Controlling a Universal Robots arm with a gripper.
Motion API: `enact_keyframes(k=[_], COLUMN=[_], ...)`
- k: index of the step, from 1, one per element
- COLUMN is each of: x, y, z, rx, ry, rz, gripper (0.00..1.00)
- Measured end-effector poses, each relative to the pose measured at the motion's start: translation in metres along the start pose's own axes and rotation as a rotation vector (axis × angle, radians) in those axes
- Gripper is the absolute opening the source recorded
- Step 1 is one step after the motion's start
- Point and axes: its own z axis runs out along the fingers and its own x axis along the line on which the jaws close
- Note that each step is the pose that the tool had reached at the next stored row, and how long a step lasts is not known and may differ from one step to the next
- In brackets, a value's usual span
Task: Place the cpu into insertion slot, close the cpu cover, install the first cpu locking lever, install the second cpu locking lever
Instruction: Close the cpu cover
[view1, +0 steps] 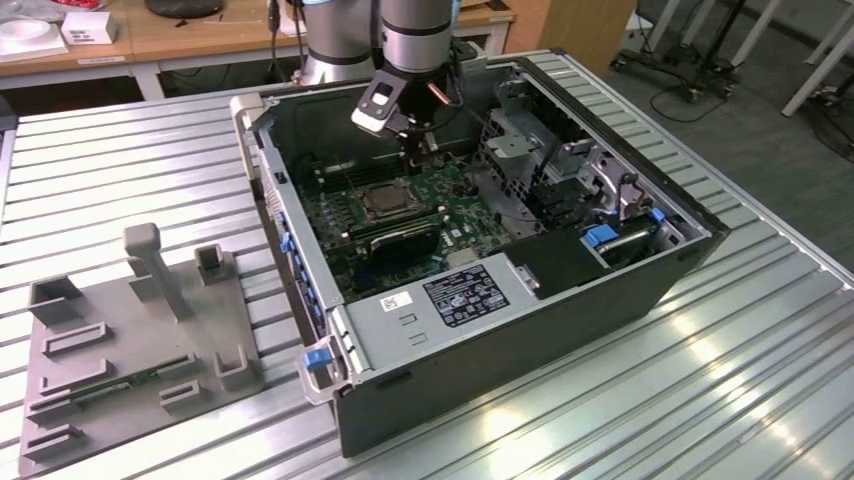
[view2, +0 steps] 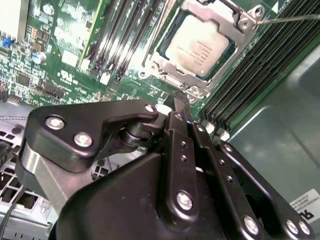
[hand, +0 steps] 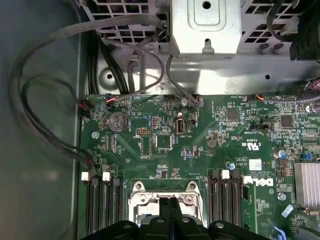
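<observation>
The cpu (view2: 197, 42), a pale square chip, lies seated in the insertion slot (view1: 387, 200) on the green board. The silvery cpu cover (view2: 235, 20) lies flat over its edges, framing it. A thin metal lever rod (view2: 292, 18) runs out past one corner of the cover. My gripper (view2: 179, 100) hangs above the board just beside the socket, its black fingers pressed together and holding nothing. In the first wrist view the shut gripper (hand: 170, 202) sits over the cover's frame (hand: 142, 197). In the exterior view the gripper (view1: 427, 152) is inside the open computer case.
Long black memory slots (view2: 125, 35) flank the socket on both sides. Grey cables (hand: 50, 100) loop along the case wall, and a metal drive cage (view1: 534, 160) stands nearby. A grey fixture tray (view1: 134, 330) lies on the slatted table at the exterior view's left.
</observation>
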Motion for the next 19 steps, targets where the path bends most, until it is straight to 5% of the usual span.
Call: enact_keyframes(k=[3,4,8,9,19], x=[0.0000,0.0001,0.0000,0.0000,0.0000], y=[0.0000,-0.0001,-0.0002,-0.0002,-0.0011], z=[0.0001,0.0004,0.0018,0.0020,0.0023], rx=[0.0024,0.0102,0.0668,0.0754,0.0787], ry=[-0.0003,-0.0001,-0.0010,-0.0013,-0.0004], rz=[0.000,0.000,0.000,0.000,-0.015], gripper=[0.11,0.11,0.11,0.11,0.11])
